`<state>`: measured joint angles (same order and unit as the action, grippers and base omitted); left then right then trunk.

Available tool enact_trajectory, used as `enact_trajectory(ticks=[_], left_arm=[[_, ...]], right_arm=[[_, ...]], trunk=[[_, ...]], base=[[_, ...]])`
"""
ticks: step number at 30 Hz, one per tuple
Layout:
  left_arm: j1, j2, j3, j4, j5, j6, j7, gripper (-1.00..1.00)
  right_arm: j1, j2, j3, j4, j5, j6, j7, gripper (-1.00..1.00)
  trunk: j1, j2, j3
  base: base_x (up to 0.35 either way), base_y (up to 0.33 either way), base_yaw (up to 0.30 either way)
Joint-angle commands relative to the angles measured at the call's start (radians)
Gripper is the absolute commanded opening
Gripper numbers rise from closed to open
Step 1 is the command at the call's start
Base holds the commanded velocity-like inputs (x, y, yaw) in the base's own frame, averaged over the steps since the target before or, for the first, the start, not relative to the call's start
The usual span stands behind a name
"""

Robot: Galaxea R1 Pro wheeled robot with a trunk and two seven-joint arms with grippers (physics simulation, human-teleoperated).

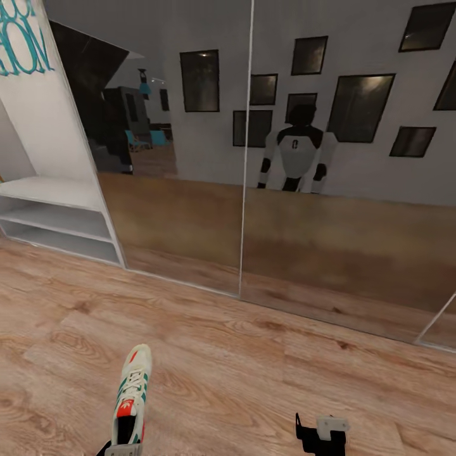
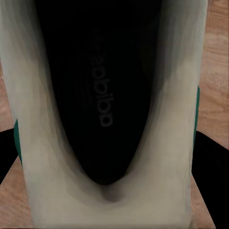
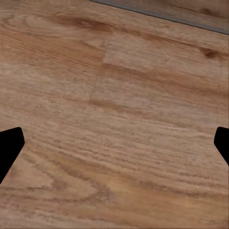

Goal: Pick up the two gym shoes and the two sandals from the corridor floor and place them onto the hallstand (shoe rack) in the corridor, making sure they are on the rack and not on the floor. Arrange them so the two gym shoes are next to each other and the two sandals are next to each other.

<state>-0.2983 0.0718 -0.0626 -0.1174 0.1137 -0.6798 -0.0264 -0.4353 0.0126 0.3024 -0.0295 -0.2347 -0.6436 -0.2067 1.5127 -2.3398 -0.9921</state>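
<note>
At the far left of the head view we see the hallstand [image 1: 60,215], a light-grey unit with two open lower shelves under a bench top, standing on the corridor floor [image 1: 253,354] against a mirrored wall [image 1: 190,158]. Lower down, near the bottom edge, one gym shoe [image 1: 132,396] points its toe away from us, white with green stripes and a red-orange tongue patch. Our left pincer [image 1: 121,449] sits at its heel end, and in the left wrist view the shoe's dark opening [image 2: 102,95] and pale collar sit between the two black fingers [image 2: 210,162], so we read the pincer as clamped on the shoe's heel. Further right, the mirror shows our own reflection [image 1: 296,155] among dark picture frames. At the lower right, our right pincer [image 1: 323,436] hangs over bare planks; its wrist view shows its fingertips [image 3: 9,145] wide apart with nothing between them.
</note>
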Motion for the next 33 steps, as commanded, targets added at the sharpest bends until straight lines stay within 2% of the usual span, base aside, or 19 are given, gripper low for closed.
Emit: enact_trajectory(ticks=[1,11,20,33], left_arm=[[-0.001,0.000,-0.006,0.001,0.011,-0.003,-0.003,-1.00],[-0.001,0.000,-0.006,0.001,0.010,-0.003,-0.003,-1.00],[-0.001,0.000,-0.006,0.001,0.011,-0.003,-0.003,-1.00],[-0.001,0.000,-0.006,0.001,0.012,-0.003,-0.003,-1.00]], right_arm=[[0.000,0.000,0.009,0.000,-0.006,-0.002,-0.005,1.00],[0.000,0.000,0.009,0.000,-0.006,-0.002,-0.005,1.00],[0.000,0.000,0.009,0.000,-0.006,-0.002,-0.005,1.00],[0.000,0.001,0.009,0.000,-0.006,-0.002,-0.005,1.00]], trunk=[[0.000,0.000,-0.001],[0.000,0.000,-0.001],[0.000,0.000,-0.001],[0.000,0.000,-0.001]], base=[[0.000,0.000,0.285],[0.013,0.000,0.285],[0.279,0.099,0.285],[0.258,0.214,0.285]])
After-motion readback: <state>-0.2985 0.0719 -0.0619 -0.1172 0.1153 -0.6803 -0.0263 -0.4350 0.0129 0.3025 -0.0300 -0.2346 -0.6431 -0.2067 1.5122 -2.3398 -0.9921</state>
